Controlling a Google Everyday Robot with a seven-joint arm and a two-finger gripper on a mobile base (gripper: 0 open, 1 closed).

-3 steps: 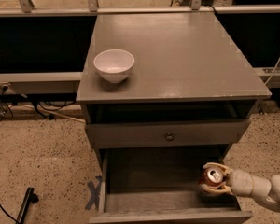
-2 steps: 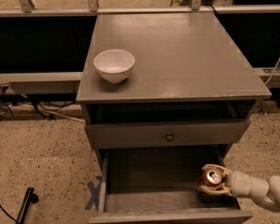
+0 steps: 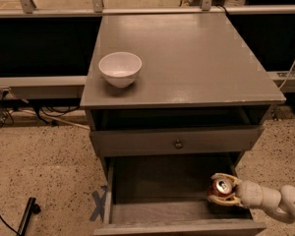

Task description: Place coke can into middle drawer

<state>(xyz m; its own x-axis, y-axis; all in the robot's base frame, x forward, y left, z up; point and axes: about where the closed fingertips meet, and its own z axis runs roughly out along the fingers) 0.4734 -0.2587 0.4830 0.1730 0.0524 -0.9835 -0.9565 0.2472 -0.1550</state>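
The coke can (image 3: 221,188), red with a silver top, is inside the open middle drawer (image 3: 162,210) at its right side. My gripper (image 3: 224,191) reaches in from the lower right and is opening around the can, one finger above it and one below. The can is low in the drawer; I cannot tell whether it touches the floor. The drawer is pulled far out, with a grey wood-grain floor.
A white bowl (image 3: 120,69) stands on the cabinet top (image 3: 187,58) at the left. A shut drawer front with a round knob (image 3: 178,143) sits above the open drawer. A black object (image 3: 27,215) lies on the speckled floor at the left.
The arm and can have stayed almost in the same place at the right of the drawer; the gripper is opening.
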